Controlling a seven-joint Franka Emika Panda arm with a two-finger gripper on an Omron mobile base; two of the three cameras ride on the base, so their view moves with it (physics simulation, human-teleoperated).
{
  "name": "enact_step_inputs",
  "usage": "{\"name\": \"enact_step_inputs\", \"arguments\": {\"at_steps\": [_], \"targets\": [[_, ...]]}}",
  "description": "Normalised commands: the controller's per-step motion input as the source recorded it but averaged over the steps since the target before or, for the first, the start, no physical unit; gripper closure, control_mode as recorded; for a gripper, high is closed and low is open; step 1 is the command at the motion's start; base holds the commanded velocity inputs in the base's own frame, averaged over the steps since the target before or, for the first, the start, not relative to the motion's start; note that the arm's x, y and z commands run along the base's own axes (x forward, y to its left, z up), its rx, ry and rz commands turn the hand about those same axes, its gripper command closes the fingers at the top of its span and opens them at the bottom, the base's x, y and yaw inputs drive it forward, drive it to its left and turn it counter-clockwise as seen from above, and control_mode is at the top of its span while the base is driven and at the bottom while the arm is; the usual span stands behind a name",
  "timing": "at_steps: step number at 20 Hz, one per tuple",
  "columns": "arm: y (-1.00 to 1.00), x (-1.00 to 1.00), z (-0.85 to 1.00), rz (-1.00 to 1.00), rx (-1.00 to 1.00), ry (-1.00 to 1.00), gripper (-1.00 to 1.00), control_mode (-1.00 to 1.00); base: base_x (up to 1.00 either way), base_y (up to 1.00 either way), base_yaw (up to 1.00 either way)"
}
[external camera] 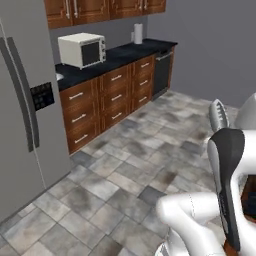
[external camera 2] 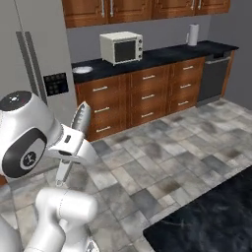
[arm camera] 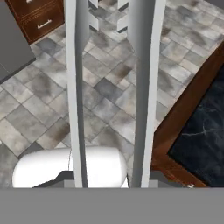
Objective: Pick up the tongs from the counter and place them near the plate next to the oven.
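Kitchen, with the task part done. The grey-tiled floor (external camera 2: pixel 162 162) takes up most of the scene. A tall grey fridge (external camera: pixel 20 110) stands at the left end of the far desk (external camera 2: pixel 162 56), a black stone top over reddish-brown drawers. On that desk sits the off-white oven (external camera 2: pixel 121 47) with its dark glass door. Left of the oven, near the fridge end, lies the small white plate (external camera 2: pixel 82 70). A pale upright roll (external camera 2: pixel 193 34) stands near the desk's far end, above a dark dishwasher front (external camera 2: pixel 212 78). A second black stone top shows as a corner (arm camera: pixel 201 135) close to the robot's base.

The tongs (external camera 2: pixel 81 119) are off the desk and in the air, carried by the hand (external camera 2: pixel 69 150), which is closed on them near their middle, the fingers well apart. The silver arms rise above the grip and tilt slightly. In the hand view the two arms (arm camera: pixel 144 87) run as pale bars up the whole picture over the floor.

The plate is well apart from the hand, so the carry is judged less than half done. Risks from here are:
- Either free end may swing and strike the fridge or the desk edge.
- The grip sits near the middle, but the tongs may still pivot or slip.
- A late release could land them on the plate rather than beside it.
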Motion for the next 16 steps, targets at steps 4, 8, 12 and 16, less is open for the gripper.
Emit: {"name": "enact_step_inputs", "arguments": {"at_steps": [4,8,12,16], "targets": [[0.00,0.00,0.00,0.00,0.00,0.00,1.00,1.00,0.84,0.05,0.29],[0.00,0.00,0.00,0.00,0.00,0.00,1.00,1.00,1.00,0.00,0.23],[0.00,0.00,0.00,0.00,0.00,0.00,1.00,1.00,1.00,0.00,0.24],[0.00,0.00,0.00,0.00,0.00,0.00,1.00,1.00,1.00,-0.01,0.28]]}}
